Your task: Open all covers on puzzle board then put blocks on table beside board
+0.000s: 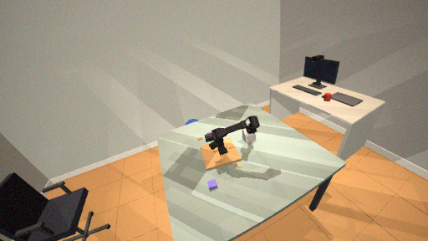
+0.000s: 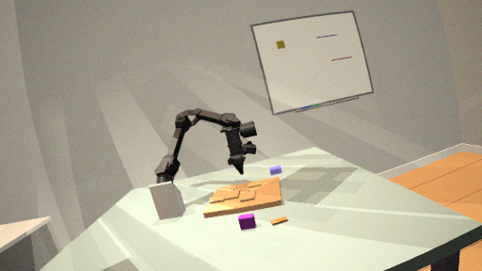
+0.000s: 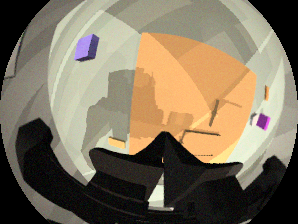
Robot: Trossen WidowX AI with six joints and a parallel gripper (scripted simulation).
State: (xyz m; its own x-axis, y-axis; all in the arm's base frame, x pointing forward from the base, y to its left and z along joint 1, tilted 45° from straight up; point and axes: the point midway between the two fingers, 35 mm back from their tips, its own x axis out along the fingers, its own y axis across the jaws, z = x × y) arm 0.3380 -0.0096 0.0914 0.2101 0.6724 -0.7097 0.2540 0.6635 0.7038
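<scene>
surface: pale green table (image 1: pixel 259 197) (image 2: pixel 339 235) (image 3: pixel 65 95) | on it: orange board (image 1: pixel 211 162) (image 2: pixel 270 193) (image 3: pixel 175 55); blue-violet block (image 1: pixel 212 184) (image 2: pixel 276 169) (image 3: pixel 86 48); magenta-purple block (image 2: pixel 247 221) (image 3: pixel 263 121); two small orange pieces (image 1: pixel 239 165) (image 2: pixel 279 220) (image 3: pixel 117 142); pale arm pedestal (image 2: pixel 167 202)

Red mug (image 1: pixel 328 97) near black monitor (image 1: pixel 321 70).

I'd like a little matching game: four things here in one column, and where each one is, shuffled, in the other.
1. Purple block
2. Puzzle board
3. Gripper
4. Red mug

A. On the desk with the monitor
B. On the table, beside the board
C. Above the board, closed
D. On the table, under the arm

Pairs: 1-B; 2-D; 3-C; 4-A
</scene>
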